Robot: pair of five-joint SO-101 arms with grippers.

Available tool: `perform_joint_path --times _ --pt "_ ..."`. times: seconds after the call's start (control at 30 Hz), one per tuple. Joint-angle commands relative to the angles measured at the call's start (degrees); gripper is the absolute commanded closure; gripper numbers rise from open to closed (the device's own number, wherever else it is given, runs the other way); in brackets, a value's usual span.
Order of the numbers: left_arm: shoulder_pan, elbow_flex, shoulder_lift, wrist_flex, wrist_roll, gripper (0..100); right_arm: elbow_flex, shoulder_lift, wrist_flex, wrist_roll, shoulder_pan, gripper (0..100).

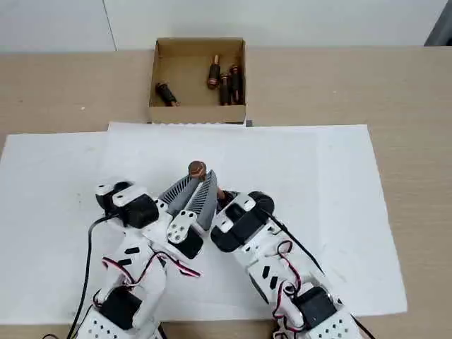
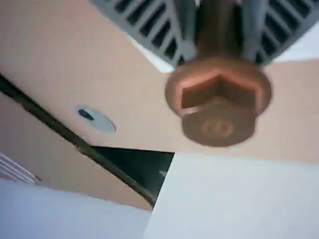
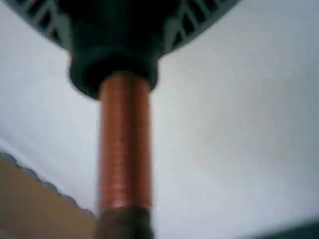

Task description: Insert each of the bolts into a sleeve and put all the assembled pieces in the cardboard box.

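Nearest, both arms stand at the near edge of the tan wooden table (image 1: 409,92), over a white paper sheet (image 1: 325,183). Mid-sheet, the left gripper (image 1: 198,181) clamps a copper hex-head bolt (image 2: 218,102) just behind its head. The right gripper (image 3: 114,30) grips a black cylindrical sleeve (image 3: 113,59), threaded shank running into its mouth. Toward the far edge, an open cardboard box (image 1: 199,113) holds four assembled pieces (image 1: 224,86).
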Motion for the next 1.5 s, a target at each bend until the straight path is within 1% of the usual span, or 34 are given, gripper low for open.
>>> perform_joint_path --times 0.0,0.33,0.53,0.77,0.87,1.03,1.23,1.47 --pt "0.4 -0.4 -0.8 1.5 -0.4 99 0.8 -0.8 -0.2 0.5 1.5 99.6" --pt "0.4 -0.4 -0.7 1.5 -0.2 99 0.8 -0.8 -0.3 0.5 1.1 99.6" --pt "0.4 -0.4 -0.7 1.5 -0.2 99 0.8 -0.8 -0.3 0.5 -1.1 99.6" --pt "0.4 -0.4 -0.7 1.6 -0.1 99 0.8 -0.8 -0.2 0.6 -1.5 99.6" --pt "1.5 -0.4 -0.7 2.0 -0.1 99 0.8 -0.8 -0.3 0.6 -1.5 99.6" --pt "6.3 -0.4 -0.7 9.9 -0.1 99 0.8 -0.8 -0.3 0.6 -1.5 99.6" --pt "9.3 -0.4 -0.7 20.2 -0.4 99 0.6 -0.8 -0.3 0.6 -1.5 99.6" --pt "9.8 -0.4 -0.7 21.5 -1.5 99 0.7 -0.8 -0.3 0.6 -1.5 99.6"
